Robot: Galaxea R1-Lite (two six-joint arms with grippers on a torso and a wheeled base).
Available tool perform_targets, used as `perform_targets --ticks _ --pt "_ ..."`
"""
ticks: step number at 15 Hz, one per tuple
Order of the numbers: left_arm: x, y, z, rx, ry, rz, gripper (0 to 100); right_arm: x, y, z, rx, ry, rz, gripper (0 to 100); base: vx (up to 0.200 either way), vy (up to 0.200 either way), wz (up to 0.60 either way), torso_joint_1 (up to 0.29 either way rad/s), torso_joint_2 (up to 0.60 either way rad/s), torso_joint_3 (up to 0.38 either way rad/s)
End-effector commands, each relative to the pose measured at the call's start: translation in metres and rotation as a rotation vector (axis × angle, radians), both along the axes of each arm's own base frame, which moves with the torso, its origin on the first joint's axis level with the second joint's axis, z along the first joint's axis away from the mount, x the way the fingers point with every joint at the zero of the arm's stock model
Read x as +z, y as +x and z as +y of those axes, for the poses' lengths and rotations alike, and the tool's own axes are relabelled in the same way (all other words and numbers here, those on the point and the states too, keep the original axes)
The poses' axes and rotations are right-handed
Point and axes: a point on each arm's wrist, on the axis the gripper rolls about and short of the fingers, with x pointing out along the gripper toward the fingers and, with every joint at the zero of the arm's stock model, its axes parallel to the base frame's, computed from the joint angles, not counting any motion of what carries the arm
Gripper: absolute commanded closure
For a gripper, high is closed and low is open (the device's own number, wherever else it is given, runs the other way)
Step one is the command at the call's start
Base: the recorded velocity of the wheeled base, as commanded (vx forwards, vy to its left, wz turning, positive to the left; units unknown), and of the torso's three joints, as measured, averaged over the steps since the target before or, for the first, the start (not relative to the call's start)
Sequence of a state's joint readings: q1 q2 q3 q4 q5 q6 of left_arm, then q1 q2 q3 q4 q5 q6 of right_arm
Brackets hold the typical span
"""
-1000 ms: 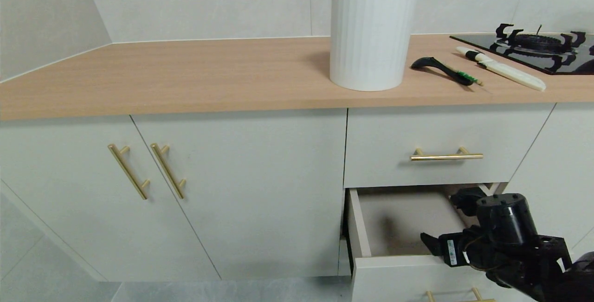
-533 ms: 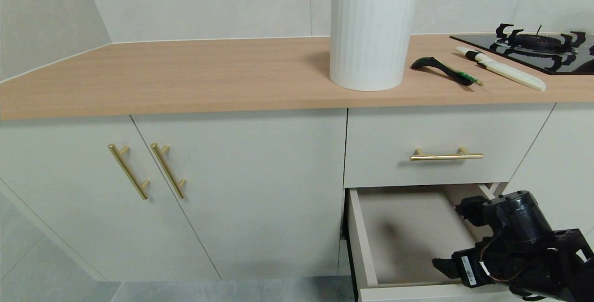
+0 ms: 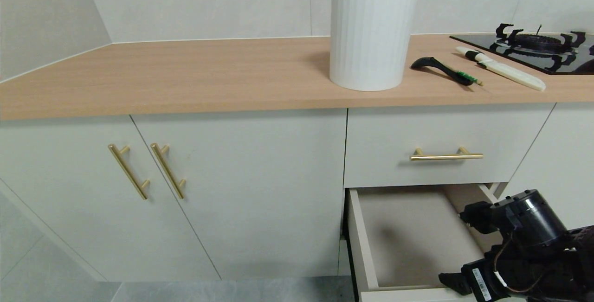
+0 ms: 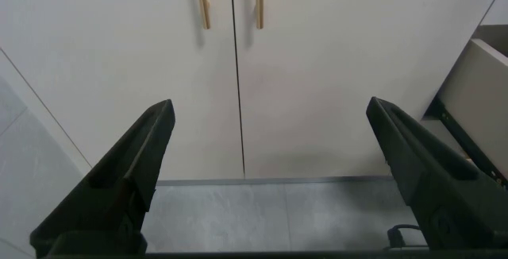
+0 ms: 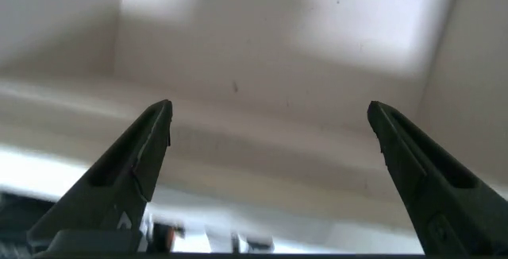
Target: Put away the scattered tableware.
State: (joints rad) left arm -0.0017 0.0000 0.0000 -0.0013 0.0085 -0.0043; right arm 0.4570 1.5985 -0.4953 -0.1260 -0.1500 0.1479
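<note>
Here, my right gripper (image 5: 268, 108), fingers apart, faces into the open beige lower drawer (image 3: 359, 241), at 5 o'clock in the head view. My left gripper (image 4: 268, 104), likewise spread, faces the pale cabinet doors (image 4: 317, 76). On the wooden countertop (image 3: 209, 74), at 3 o'clock from the tall white ribbed cylinder (image 3: 369, 28), lie a black-handled, green-tipped utensil (image 3: 445, 71) and a white knife with a black band (image 3: 503, 70).
</note>
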Motion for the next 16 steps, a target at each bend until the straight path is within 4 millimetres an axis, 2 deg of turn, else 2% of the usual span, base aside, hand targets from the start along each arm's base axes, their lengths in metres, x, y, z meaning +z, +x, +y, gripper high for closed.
perform_targets --ticks 1,8,16 --pt "0.0 0.0 0.0 0.001 0.0 0.001 0 0.004 -0.007 -0.001 0.043 -0.019 0.016 0 0.0 0.0 0.0 0.0 0.0 0.0" --pt "0.0 0.0 0.0 0.001 0.0 0.001 0 -0.002 -0.029 -0.004 0.185 -0.143 0.176 0 0.0 0.0 0.0 0.0 0.0 0.0" --pt "0.0 0.0 0.0 -0.001 0.0 0.001 0 -0.003 -0.037 -0.008 0.226 -0.186 0.228 0 0.0 0.0 0.0 0.0 0.0 0.0"
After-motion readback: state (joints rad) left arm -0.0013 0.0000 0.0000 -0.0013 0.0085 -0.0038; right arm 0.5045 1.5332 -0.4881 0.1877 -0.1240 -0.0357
